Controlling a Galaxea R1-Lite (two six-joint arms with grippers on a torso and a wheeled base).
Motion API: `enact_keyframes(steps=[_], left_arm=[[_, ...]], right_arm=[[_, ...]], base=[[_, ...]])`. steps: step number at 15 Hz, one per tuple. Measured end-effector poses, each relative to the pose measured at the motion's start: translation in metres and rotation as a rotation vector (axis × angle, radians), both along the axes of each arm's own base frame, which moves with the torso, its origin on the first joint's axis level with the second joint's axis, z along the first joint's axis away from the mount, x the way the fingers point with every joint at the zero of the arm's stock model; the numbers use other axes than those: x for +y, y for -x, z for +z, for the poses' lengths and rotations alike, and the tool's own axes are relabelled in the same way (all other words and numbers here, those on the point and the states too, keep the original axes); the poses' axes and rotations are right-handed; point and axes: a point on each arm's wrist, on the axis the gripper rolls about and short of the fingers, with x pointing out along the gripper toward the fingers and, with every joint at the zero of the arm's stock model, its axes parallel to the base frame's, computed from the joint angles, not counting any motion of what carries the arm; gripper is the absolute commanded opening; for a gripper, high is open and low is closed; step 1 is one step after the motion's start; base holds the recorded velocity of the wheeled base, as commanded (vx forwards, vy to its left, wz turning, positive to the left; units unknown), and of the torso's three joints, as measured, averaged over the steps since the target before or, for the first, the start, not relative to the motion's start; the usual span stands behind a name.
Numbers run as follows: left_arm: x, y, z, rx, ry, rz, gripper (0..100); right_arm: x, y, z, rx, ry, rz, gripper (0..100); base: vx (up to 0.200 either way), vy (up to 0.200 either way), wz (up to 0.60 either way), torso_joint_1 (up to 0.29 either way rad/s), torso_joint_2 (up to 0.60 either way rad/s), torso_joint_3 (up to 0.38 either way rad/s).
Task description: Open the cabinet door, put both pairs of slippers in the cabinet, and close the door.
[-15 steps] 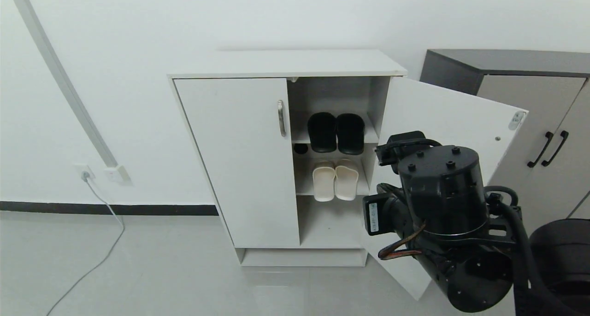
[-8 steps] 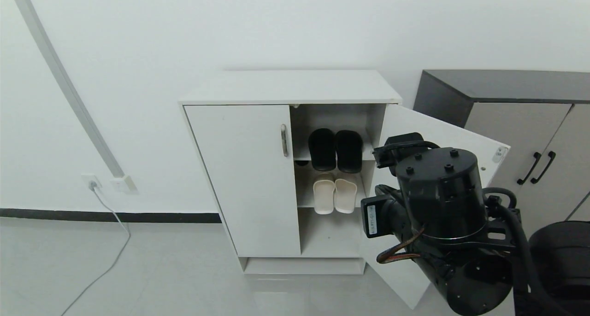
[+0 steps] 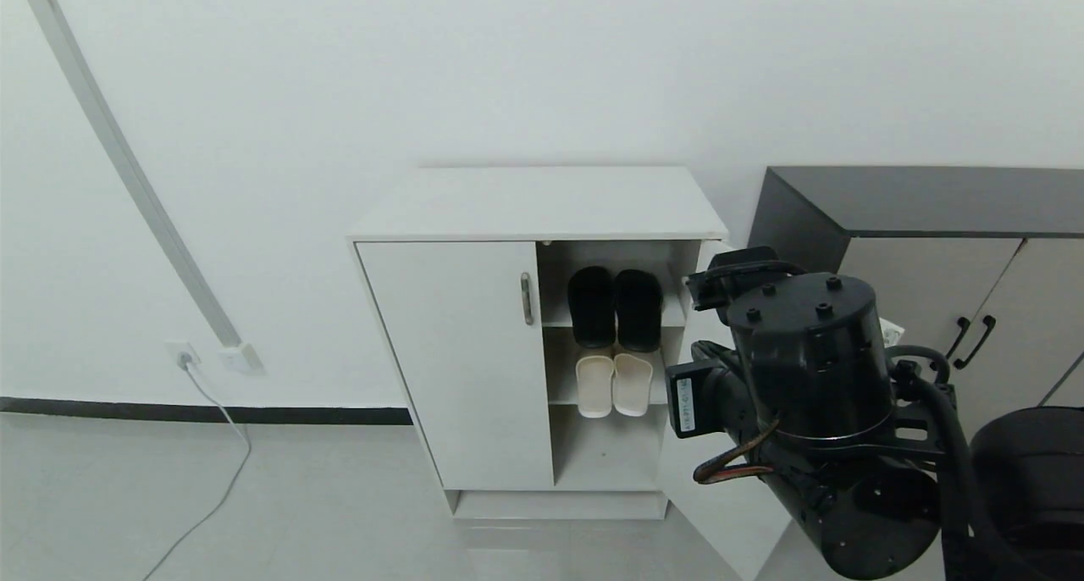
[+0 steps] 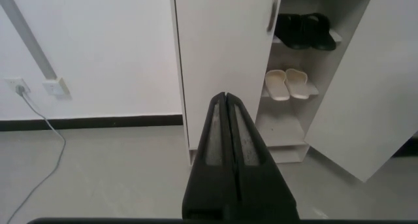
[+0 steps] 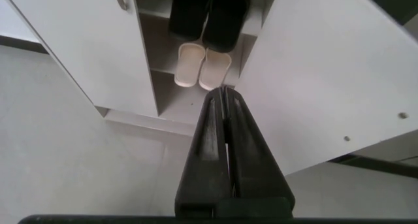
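Note:
The white cabinet (image 3: 542, 204) stands against the wall, its left door (image 3: 461, 361) closed and its right door (image 4: 366, 87) swung open. A black pair of slippers (image 3: 614, 308) lies on the upper shelf. A white pair of slippers (image 3: 614, 384) lies on the shelf below. My left gripper (image 4: 225, 98) is shut and holds nothing; it hangs above the floor, some way in front of the closed door. My right gripper (image 5: 224, 92) is also shut and holds nothing, and it sits before the open compartment, beside the open door (image 5: 326, 74).
A dark grey cabinet (image 3: 931, 208) with black handles stands right of the white one, behind the open door. A wall socket with a cable (image 3: 182, 356) is at the left. Bare tiled floor (image 3: 296, 513) lies in front.
The whole head picture has shifted: the cabinet now shows lower and smaller, so the camera has risen. The slippers lie as before and the right door stays open.

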Motion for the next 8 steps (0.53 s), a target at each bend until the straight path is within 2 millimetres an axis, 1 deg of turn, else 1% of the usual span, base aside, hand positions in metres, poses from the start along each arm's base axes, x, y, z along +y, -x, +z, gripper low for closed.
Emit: enact_keyframes(steps=[3, 8], left_arm=[[0.0, 0.0, 0.0, 0.0, 0.0, 0.0, 0], [0.0, 0.0, 0.0, 0.0, 0.0, -0.001, 0]], right_arm=[[-0.0001, -0.0001, -0.0001, 0.0, 0.0, -0.001, 0], [-0.0015, -0.0011, -0.0016, 0.003, 0.003, -0.006, 0]], base=[[0.0, 0.0, 0.0, 0.232, -0.55, -0.312], [0.0, 0.0, 0.0, 0.262, -0.59, -0.329]])
